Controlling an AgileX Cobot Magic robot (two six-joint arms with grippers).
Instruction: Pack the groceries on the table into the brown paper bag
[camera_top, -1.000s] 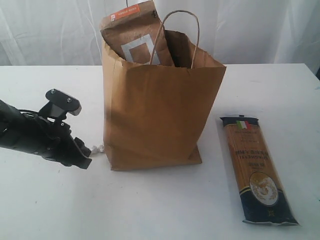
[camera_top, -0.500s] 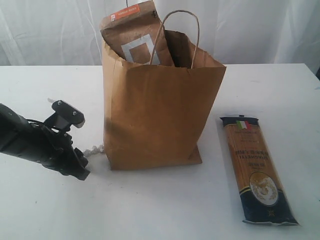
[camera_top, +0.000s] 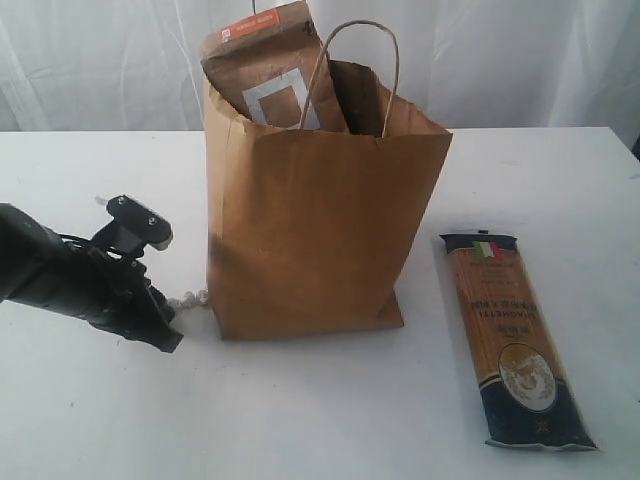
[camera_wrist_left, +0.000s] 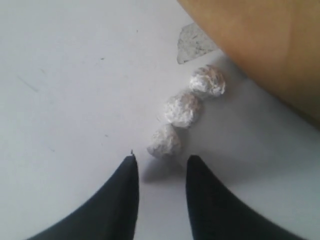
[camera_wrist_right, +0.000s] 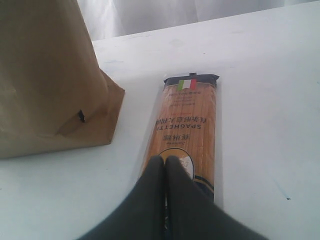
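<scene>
**Counter** (camera_top: 330, 420): white, flat, carries every item below.

**Brown paper bag** (camera_top: 320, 230): upright at the centre of the counter, mouth open, one twisted loop handle standing up above the rim.

**Brown pouch with orange label** (camera_top: 265, 70): inside the bag, at the 11 o'clock side of its mouth. The upper part sticks out above the rim and tilts slightly.

**Long pasta pack** (camera_top: 510, 340): lies flat on the counter at 4 o'clock from the bag, apart from it. The end with the flag points toward 12 o'clock.

**Foil-wrapped balls** (camera_wrist_left: 182, 109): three small ones in a row on the counter, at the bag's 8 o'clock corner. The farthest sits just beside the bag's base.

**Left claw** (camera_wrist_left: 161, 162): low over the counter at 8 o'clock from the bag. Its two dark fingers stand partly apart with nothing between them. The nearest foil ball lies just ahead of the tips, not gripped.

**Right claw** (camera_wrist_right: 165, 159): fingers pressed together, gripping nothing. The tips are over the pasta pack's lower end; they do not touch it.
</scene>
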